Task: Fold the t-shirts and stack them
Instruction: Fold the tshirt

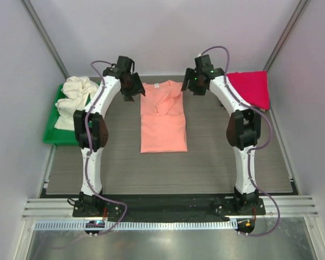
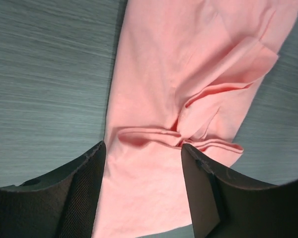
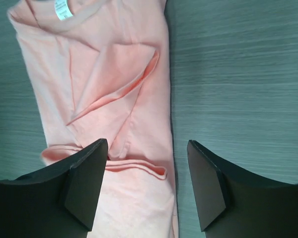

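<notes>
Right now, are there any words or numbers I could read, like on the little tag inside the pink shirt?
The neck label inside the collar of the salmon-pink t-shirt: small print, too blurred to read.
No other words, numbers or signs show anywhere.

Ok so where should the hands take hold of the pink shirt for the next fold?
Probably the salmon-pink shirt by its two hem-end corners, pinched from above, left hand coming in from the left edge and right hand from the right. It lies flat as a narrow strip with sleeves folded in, and both open hands hover at the collar end.
</notes>
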`<action>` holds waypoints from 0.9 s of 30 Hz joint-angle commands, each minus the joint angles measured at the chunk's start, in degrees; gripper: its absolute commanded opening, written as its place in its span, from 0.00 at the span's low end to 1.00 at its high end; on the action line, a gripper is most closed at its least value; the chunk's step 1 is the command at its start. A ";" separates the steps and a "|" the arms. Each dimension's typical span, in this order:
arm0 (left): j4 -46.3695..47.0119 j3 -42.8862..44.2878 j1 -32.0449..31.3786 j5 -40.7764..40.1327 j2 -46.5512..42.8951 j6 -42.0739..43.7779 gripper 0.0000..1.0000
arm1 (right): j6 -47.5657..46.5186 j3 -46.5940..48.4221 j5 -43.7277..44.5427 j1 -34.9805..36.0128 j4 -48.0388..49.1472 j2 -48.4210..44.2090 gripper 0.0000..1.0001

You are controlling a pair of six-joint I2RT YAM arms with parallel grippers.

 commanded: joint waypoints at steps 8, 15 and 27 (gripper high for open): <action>11.31 -39.17 -1.87 3.29 -29.10 -1.20 0.64 | 0.70 -47.17 -11.89 0.22 12.69 -32.33 0.72; 22.64 -61.50 -4.42 5.66 -42.90 -4.27 0.64 | 3.25 -66.65 -21.75 0.66 22.46 -40.63 0.74; 39.70 -82.60 -5.04 10.49 -46.17 -8.94 0.64 | 6.50 -75.02 -23.25 3.56 32.39 -35.89 0.66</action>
